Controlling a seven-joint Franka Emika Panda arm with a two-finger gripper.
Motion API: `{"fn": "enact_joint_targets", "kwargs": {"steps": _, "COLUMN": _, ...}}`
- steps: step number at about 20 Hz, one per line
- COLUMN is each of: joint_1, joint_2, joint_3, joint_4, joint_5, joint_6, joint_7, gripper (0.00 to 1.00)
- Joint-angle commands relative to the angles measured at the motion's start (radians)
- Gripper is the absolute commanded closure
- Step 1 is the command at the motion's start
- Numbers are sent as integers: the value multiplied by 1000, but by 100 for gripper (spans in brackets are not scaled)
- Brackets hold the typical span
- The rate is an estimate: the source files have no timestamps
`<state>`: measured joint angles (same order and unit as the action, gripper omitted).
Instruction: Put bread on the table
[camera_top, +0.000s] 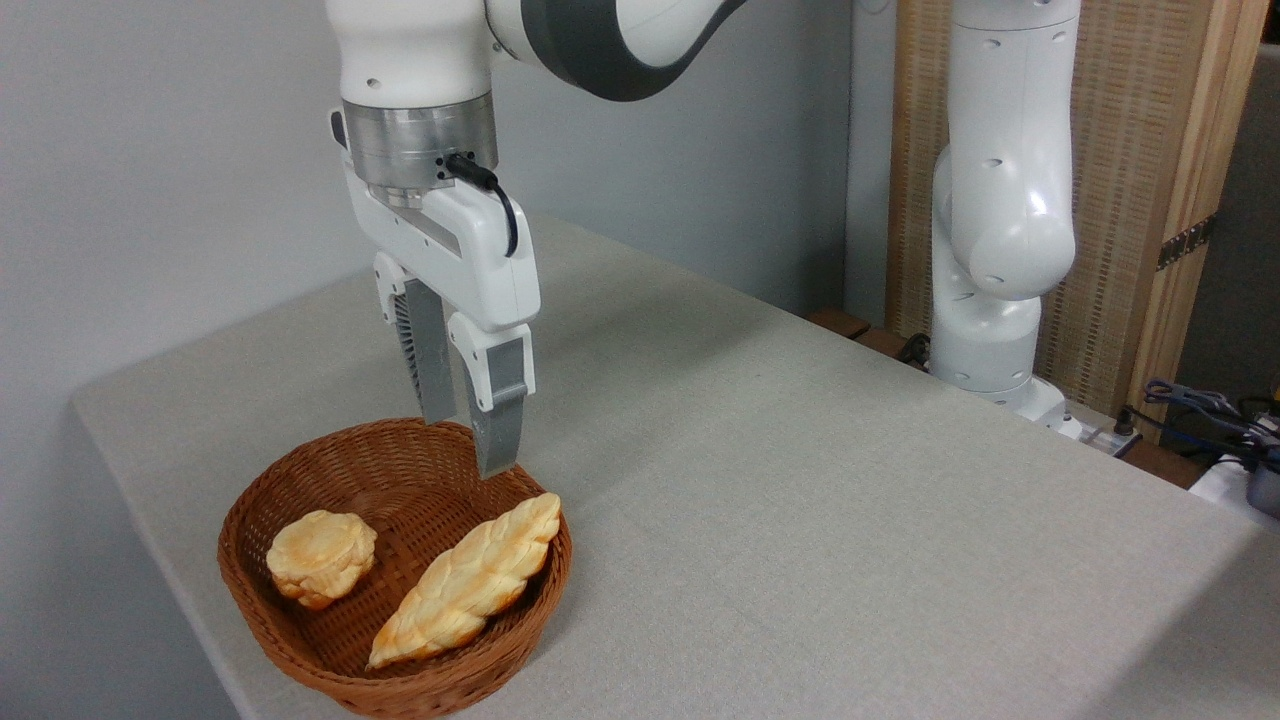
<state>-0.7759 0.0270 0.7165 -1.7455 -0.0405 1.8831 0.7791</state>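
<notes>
Over the far rim of the basket, the white two-finger gripper (468, 445) hangs pointing straight down, and its grey fingers (497, 432) sit wide apart with an open gap between them, holding nothing. The tips are above the basket's far edge, not touching any of the food.

Right below and a bit nearer is the round brown woven wicker basket (300, 655), sitting at the near left corner of the counter. Inside it, on the right side, lies the long braided golden-cream loaf of bread (468, 579), leaning diagonally with its far pointed end up on the rim and its browner near end down in the bowl. To its left there's a small round golden bun (321, 556), close by but not touching the loaf as far as I can see.

The counter (800, 480) itself is a big flat top in plain light grey-beige fabric. The white arm's base (1000, 300) stands off the far right edge.
</notes>
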Motion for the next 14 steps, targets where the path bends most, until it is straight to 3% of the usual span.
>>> {"fn": "enact_joint_targets", "kwargs": {"steps": 1, "joint_1": -5, "joint_2": 37, "joint_3": 4, "joint_4": 11, "joint_5": -7, "joint_6": -36, "joint_7": 12, "gripper": 0}}
{"fn": "enact_joint_targets", "kwargs": {"steps": 5, "joint_1": -3, "joint_2": 119, "joint_3": 6, "joint_4": 11, "joint_5": -6, "joint_6": -26, "joint_7": 12, "gripper": 0}}
{"fn": "enact_joint_targets", "kwargs": {"steps": 14, "joint_1": 1, "joint_2": 195, "joint_3": 9, "joint_4": 7, "joint_5": -6, "joint_6": -24, "joint_7": 37, "gripper": 0}}
